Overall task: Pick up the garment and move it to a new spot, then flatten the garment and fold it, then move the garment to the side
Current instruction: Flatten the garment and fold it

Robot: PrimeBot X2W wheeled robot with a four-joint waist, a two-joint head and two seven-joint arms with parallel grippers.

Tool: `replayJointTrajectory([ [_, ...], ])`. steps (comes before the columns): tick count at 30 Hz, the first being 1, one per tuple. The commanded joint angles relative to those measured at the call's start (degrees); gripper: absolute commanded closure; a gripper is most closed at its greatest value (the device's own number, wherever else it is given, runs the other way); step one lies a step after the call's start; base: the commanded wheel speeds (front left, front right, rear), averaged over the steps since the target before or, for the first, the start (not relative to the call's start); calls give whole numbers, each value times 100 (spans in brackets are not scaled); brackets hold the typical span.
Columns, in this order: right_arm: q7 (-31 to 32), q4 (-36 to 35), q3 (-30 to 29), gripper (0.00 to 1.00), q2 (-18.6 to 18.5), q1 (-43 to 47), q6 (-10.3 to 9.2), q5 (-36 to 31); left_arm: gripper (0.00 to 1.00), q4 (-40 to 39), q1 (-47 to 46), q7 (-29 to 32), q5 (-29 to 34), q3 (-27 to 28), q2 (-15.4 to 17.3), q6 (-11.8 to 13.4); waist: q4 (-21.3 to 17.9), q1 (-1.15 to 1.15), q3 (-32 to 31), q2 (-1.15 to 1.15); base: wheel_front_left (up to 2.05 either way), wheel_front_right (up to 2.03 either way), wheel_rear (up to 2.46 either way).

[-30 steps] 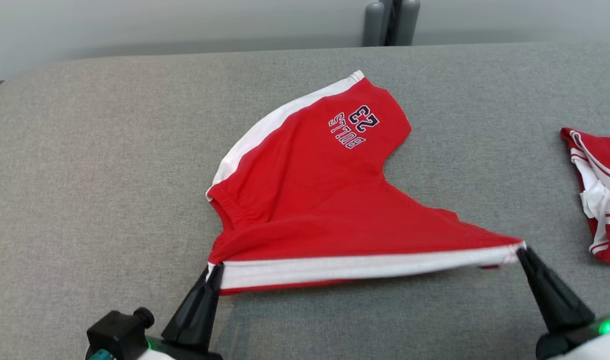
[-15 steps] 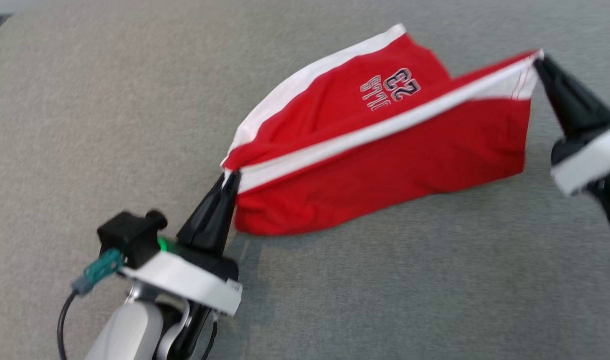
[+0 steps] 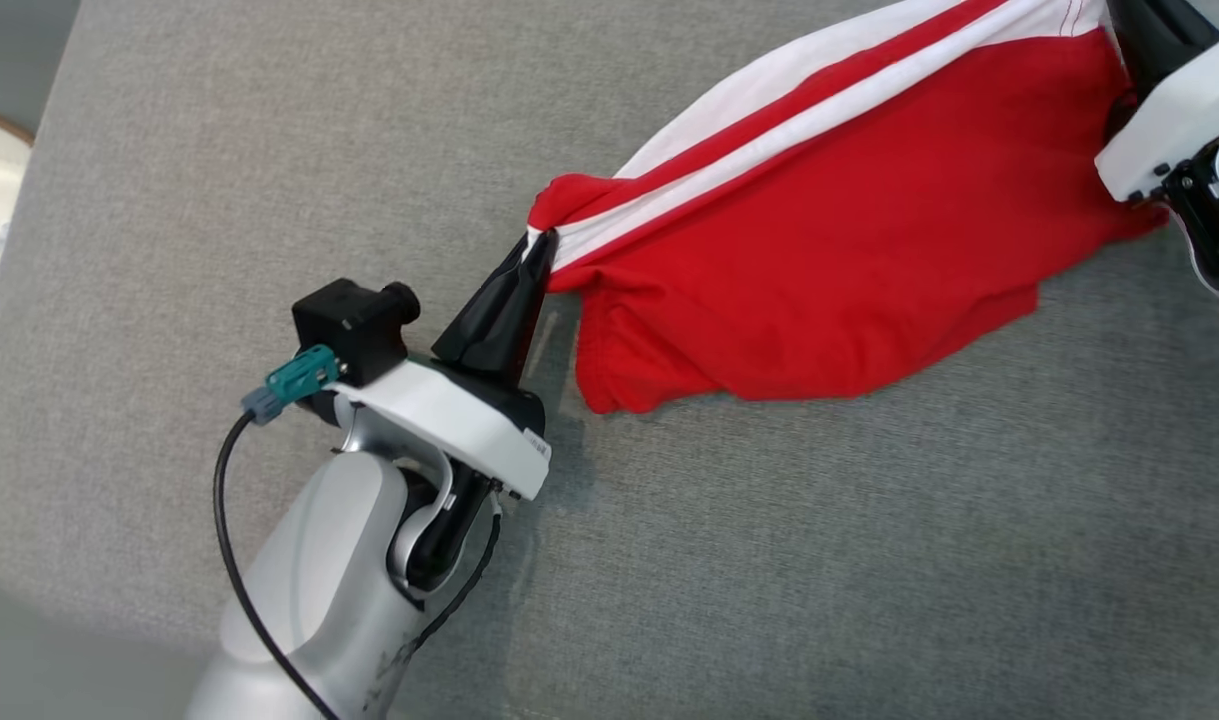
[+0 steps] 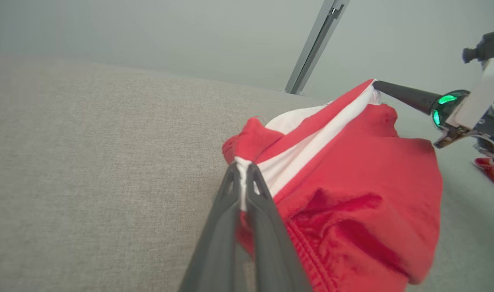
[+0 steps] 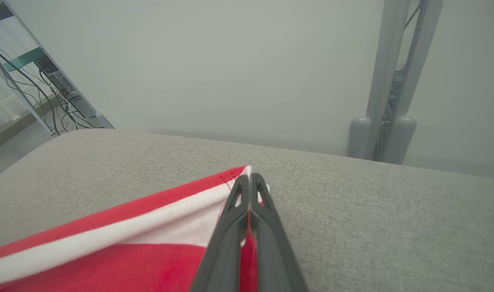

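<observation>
Grey counter (image 3: 769, 560) bears the garment (image 3: 819, 260), pulled taut near-left to far-right between the left pincer (image 3: 539, 248) and right pincer (image 5: 251, 180), both clamped on its striped edge.

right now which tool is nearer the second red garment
Right. The right tool, shut on the held garment's far corner, is on the side where the second red garment lies; the left tool, shut on the opposite corner, is across the held garment from it.

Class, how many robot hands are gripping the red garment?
2. The left hand pinches the garment at one end of its white-striped edge; the right hand, the other end.
</observation>
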Motion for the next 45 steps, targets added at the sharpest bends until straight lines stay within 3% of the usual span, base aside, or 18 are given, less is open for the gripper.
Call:
replayJointTrajectory([
  [1,-114,147,42,100,9,-133,-5,-20,100,106,-147,-58,-32,-1,16,-21,92,0,78,0,0,0,0],
  [6,-512,896,406,100,188,-463,-5,7,100,638,-483,-232,-173,-252,-75,-100,147,0,101,0,0,0,0],
  [7,-585,995,480,72,222,-501,-5,32,78,724,-536,-280,-204,-290,-79,-111,146,0,99,0,0,0,0],
  [8,-683,1087,537,10,249,-537,-5,48,46,802,-581,-323,-244,-319,-83,-124,136,0,92,0,0,0,0],
  [9,-768,1136,616,0,277,-551,-4,79,0,868,-613,-370,-274,-340,-94,-120,119,0,83,0,0,0,0],
  [13,-1279,1244,818,0,363,-440,-4,197,0,1061,-623,-605,-330,-269,-102,-110,-31,0,-40,0,0,0,0],
  [18,-1582,941,761,0,371,-98,-4,21,0,859,-311,-781,-95,157,75,148,-374,0,-258,0,0,0,0],
  [24,-1565,-540,-408,0,360,903,-3,-1047,0,-259,295,-791,674,1096,239,457,-744,0,-484,0,0,0,0],
  [32,-1568,-2111,-1577,0,809,2695,-4,-2109,0,-858,1118,-793,1400,1778,281,388,-1116,0,-1027,0,0,0,0],
  [45,-1568,-2949,-2172,0,1134,4486,-4,-2472,0,-955,2111,-794,1705,2064,202,482,-1321,0,-1715,0,0,0,0],
])
